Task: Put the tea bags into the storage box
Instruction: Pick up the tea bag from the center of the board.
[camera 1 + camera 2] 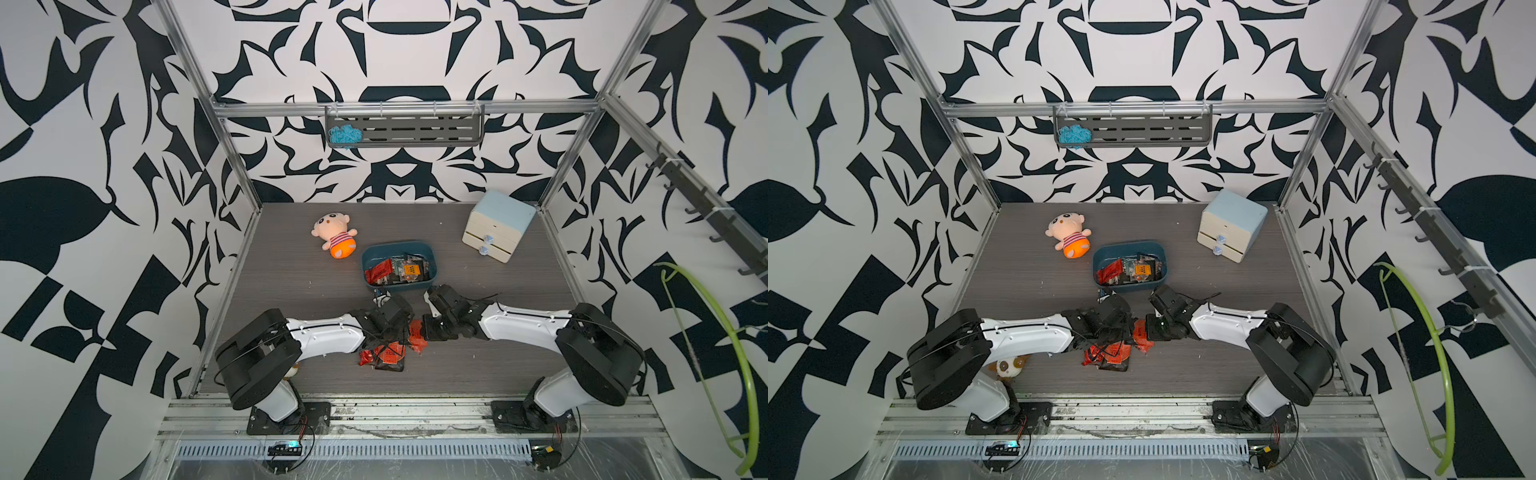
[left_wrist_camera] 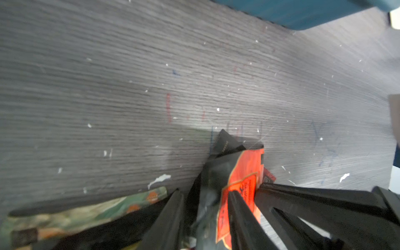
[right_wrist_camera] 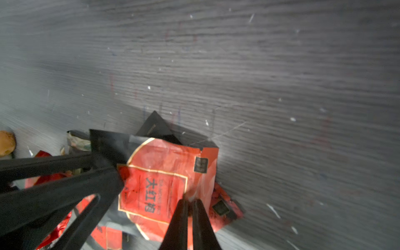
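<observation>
- Both arms are leaning in toward the middle of the near half of the surface (image 1: 291, 286). They're meeting over a little heap of tea bags (image 1: 384, 357), red and black foil ones all crumpled together.
- The right gripper (image 3: 189, 200) is reaching in from the right. Its jaws are pressed almost together and are pinching the edge of an orange-labelled sachet (image 3: 155, 179), which is black foil with a big red-orange label.
- The left gripper (image 2: 204, 191) is working on that same sachet from the left. Its jaws are standing apart with the foil between them. Honestly I can't tell if they're squeezing it or just straddling it.
- A couple of red ones are lying right under and beside that sachet, touching it.
- The storage box (image 1: 386, 250) is sitting in the middle of the surface, just beyond the two grippers and apart from the heap. A handful of sachets (image 1: 401, 270) are lying inside it.
- A plush doll (image 1: 334, 237) is lying on its back just to the far left of the box.
- A cream mini cabinet (image 1: 498, 226) with a pale blue top is standing at the far right.
- A second plush toy (image 1: 1009, 365) is peeking out from under the left arm at the near left.
</observation>
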Available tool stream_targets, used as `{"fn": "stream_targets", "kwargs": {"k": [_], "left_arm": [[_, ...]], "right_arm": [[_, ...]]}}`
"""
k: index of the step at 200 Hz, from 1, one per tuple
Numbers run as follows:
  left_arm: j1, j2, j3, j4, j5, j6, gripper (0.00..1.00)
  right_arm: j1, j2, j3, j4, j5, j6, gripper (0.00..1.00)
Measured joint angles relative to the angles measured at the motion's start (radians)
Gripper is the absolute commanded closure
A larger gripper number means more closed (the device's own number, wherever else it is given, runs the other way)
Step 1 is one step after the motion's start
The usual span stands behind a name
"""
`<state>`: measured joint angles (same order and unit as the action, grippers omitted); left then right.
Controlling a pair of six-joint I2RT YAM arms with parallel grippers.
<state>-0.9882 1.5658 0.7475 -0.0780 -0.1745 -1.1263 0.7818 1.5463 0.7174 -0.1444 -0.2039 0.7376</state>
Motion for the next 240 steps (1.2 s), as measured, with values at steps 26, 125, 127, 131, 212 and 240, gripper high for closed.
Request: {"fn": "stream_targets", "kwargs": {"k": [26, 125, 127, 131, 212, 240], "left_arm": [[0.001, 0.0, 0.0, 0.002, 0.005, 0.0, 0.63], [0.001, 0.02, 0.027, 0.038, 0.062, 0.0, 0.72], [0.001, 0.021, 0.028, 0.038, 0.063, 0.0, 0.72], [0.002, 0.024, 0.032, 0.041, 0.067, 0.0, 0.73], [0.002, 0.018, 0.041, 0.038, 0.084, 0.0, 1.0], [0.002, -0.051, 0.03, 0.015, 0.069, 0.001, 1.0]], "right_arm": [[0.0, 0.0, 0.0, 0.0, 0.001, 0.0, 0.89], [0.0, 0.006, 0.004, 0.001, 0.002, 0.0, 0.9], [0.0, 0.006, 0.004, 0.001, 0.002, 0.0, 0.9], [0.0, 0.006, 0.004, 0.001, 0.002, 0.0, 0.9], [0.002, -0.04, 0.004, -0.034, 0.043, -0.001, 0.87], [0.002, -0.119, 0.004, -0.078, 0.099, -0.011, 0.79]]}}
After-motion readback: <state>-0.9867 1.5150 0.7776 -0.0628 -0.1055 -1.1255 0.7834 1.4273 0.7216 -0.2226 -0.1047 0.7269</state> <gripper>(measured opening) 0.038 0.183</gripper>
